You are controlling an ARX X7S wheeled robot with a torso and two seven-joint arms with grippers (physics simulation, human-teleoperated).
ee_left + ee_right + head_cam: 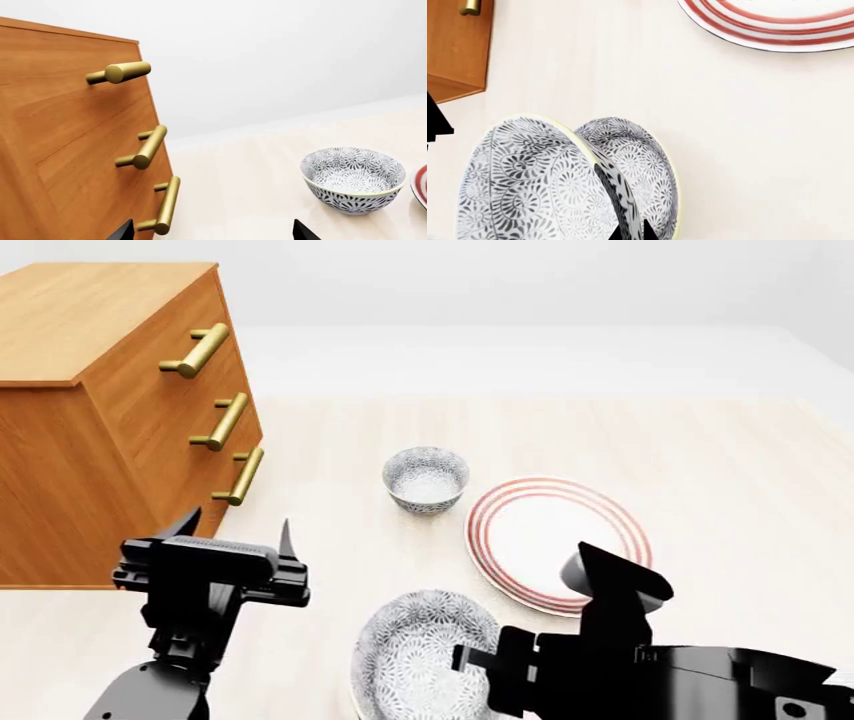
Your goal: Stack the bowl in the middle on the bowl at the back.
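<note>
The bowl at the back [426, 478] stands upright on the pale floor, and it also shows as the speckled bowl [352, 179] in the left wrist view. The bowl in the middle [420, 655] is tilted near the view's bottom edge. My right gripper [463, 658] is shut on its rim. In the right wrist view the held bowl [520, 185] has its wall pinched by that gripper [632, 234]. A second speckled bowl [650, 165] lies just behind it. My left gripper [236, 530] hangs open and empty beside the dresser, apart from all bowls; its tips [213, 231] stand wide apart.
A wooden dresser [94, 420] with three brass handles [220, 420] stands at the left, close to my left gripper. A flat red-ringed plate [558, 540] lies right of the back bowl. Its edge [420, 185] shows in the left wrist view.
</note>
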